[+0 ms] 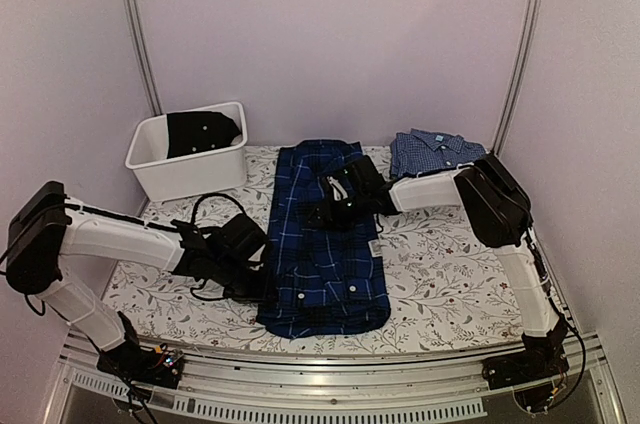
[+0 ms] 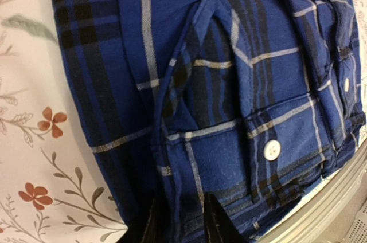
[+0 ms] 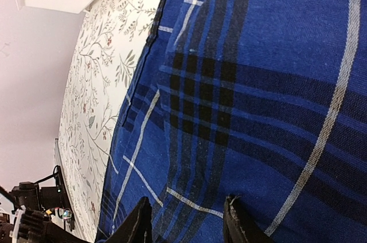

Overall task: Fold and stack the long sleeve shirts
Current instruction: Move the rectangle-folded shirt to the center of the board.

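The navy and royal-blue plaid shirt (image 1: 325,254) lies lengthwise in the middle of the table, its sides folded in. The lighter blue checked shirt (image 1: 432,152) lies folded at the back right. My left gripper (image 1: 268,287) is at the plaid shirt's lower left edge. In the left wrist view the gripper (image 2: 180,226) is partly open, with its fingers just above the plaid cloth (image 2: 218,100). My right gripper (image 1: 322,214) is over the shirt's upper middle. In the right wrist view the gripper (image 3: 186,223) is open, with flat plaid cloth (image 3: 258,82) under its fingers.
A white bin (image 1: 150,159) holding a dark garment (image 1: 200,131) stands at the back left. The floral tablecloth (image 1: 440,264) shows on both sides of the shirt. The table's metal front rail (image 2: 338,197) runs close to the shirt's hem.
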Controlling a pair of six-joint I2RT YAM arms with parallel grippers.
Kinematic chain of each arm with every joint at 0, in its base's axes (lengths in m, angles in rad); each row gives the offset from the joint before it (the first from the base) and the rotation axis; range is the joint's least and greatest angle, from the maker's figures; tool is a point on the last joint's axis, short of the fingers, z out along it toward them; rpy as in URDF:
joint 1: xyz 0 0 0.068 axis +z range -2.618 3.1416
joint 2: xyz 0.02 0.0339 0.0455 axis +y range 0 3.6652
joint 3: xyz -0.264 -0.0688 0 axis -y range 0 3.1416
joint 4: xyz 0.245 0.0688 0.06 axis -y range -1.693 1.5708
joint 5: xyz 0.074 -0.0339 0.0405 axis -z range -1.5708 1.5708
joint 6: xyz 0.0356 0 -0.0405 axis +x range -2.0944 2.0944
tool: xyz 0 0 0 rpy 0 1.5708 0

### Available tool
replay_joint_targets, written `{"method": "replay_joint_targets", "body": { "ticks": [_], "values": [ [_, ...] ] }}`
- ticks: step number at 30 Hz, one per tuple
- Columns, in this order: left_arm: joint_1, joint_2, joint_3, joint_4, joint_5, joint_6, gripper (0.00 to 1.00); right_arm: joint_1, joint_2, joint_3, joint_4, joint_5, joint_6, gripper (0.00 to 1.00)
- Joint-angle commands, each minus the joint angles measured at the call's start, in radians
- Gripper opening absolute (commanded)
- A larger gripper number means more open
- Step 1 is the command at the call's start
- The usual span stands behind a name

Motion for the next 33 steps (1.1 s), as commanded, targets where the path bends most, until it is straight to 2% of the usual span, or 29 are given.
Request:
{"method": "replay_joint_targets", "body": {
  "ticks": [1, 6, 8, 12, 20, 28, 33],
  "values": [
    [-0.015, -0.028, 0.063, -0.052, -0.017, 0.026, 0.31, -0.001, -0.026, -0.001, -0.104, 0.035, -0.049, 0.43],
    [-0.014, -0.099, 0.101, -0.115, -0.022, 0.045, 0.48, 0.009, -0.162, -0.094, -0.09, 0.055, -0.059, 0.45],
    [-0.004, -0.132, 0.098, -0.139, -0.036, 0.045, 0.5, 0.009, -0.237, -0.166, -0.076, 0.072, -0.062, 0.46],
    [0.04, -0.207, 0.054, -0.157, -0.038, 0.036, 0.5, 0.008, -0.387, -0.329, -0.051, 0.104, -0.055, 0.47],
    [0.186, -0.317, -0.139, -0.024, 0.14, 0.006, 0.45, -0.001, -0.66, -0.686, -0.032, 0.139, -0.012, 0.47],
    [0.274, -0.305, -0.249, 0.148, 0.309, -0.023, 0.45, -0.003, -0.896, -0.951, -0.044, 0.138, 0.055, 0.48],
    [0.297, -0.267, -0.268, 0.207, 0.374, -0.042, 0.44, -0.003, -0.954, -1.061, -0.031, 0.114, 0.093, 0.49]
  ]
}}
